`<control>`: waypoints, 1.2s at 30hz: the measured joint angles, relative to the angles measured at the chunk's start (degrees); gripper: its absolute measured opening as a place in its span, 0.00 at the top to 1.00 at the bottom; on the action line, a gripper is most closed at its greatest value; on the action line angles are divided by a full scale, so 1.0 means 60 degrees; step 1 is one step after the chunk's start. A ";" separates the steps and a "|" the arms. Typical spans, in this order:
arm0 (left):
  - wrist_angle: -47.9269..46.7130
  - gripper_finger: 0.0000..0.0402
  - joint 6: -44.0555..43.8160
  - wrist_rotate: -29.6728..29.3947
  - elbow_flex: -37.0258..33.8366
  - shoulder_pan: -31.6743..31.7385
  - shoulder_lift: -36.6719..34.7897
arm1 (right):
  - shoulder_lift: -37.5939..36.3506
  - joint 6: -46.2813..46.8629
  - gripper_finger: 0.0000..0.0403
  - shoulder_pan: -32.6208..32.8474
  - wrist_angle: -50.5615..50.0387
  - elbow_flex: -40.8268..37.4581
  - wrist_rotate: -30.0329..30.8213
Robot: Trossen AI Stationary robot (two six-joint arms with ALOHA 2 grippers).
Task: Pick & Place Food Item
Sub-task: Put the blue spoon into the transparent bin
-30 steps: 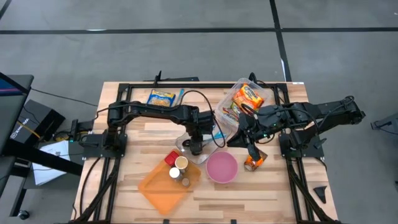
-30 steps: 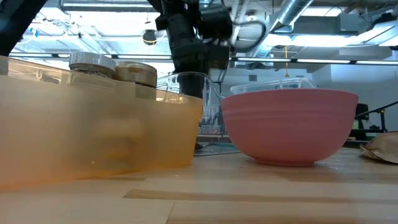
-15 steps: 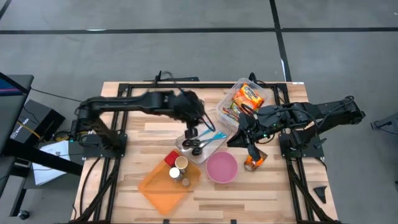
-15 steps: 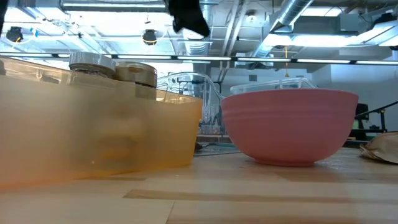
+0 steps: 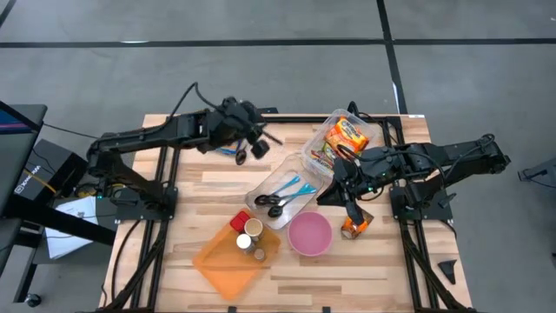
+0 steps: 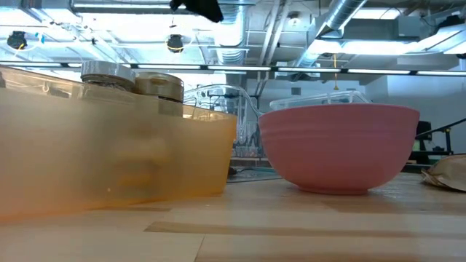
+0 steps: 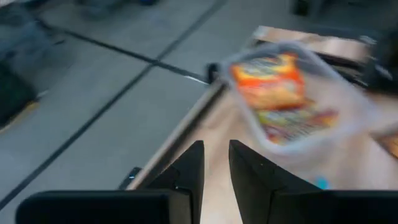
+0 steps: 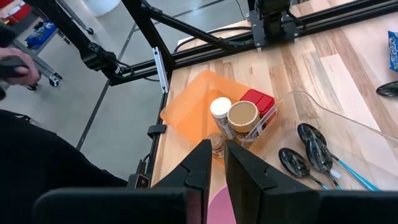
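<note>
The left gripper is raised over the desk's far edge, jaws narrow and empty (a transit posture, judging by height). The noodle packs lie in a clear bin beyond it. The right gripper is parked nearly closed beside the pink bowl.

Two dark jointed arms, black looping cables, blunt dark fingers.
</note>
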 joint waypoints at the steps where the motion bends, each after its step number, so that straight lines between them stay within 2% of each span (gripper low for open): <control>1: 0.0073 0.83 -0.0142 -0.0150 0.0004 0.0143 0.0038 | -0.0004 0.0000 0.90 0.0000 0.0017 0.0000 0.0000; 7: -0.0072 0.83 -0.0949 -0.0219 0.0000 0.1344 0.0907 | -0.0004 0.0005 0.90 0.0000 0.0102 0.0000 0.0000; 13: -0.1097 0.83 -0.1046 -0.0138 -0.0007 0.2310 0.2219 | -0.0001 0.0077 0.90 0.0000 0.0089 0.0000 0.0015; 24: -0.2314 0.82 -0.1702 0.1628 -0.0007 0.3310 0.4220 | 0.0000 0.0080 0.90 0.0000 0.0062 0.0000 0.0073; 28: -0.2617 0.76 -0.1948 0.2438 -0.0007 0.3734 0.4589 | 0.0000 0.0173 0.90 0.0000 -0.0028 -0.0015 0.0073; 36: -0.2674 0.59 -0.1953 0.2682 -0.0007 0.3977 0.4683 | 0.0000 0.0802 0.90 0.0000 0.0045 -0.0701 0.0072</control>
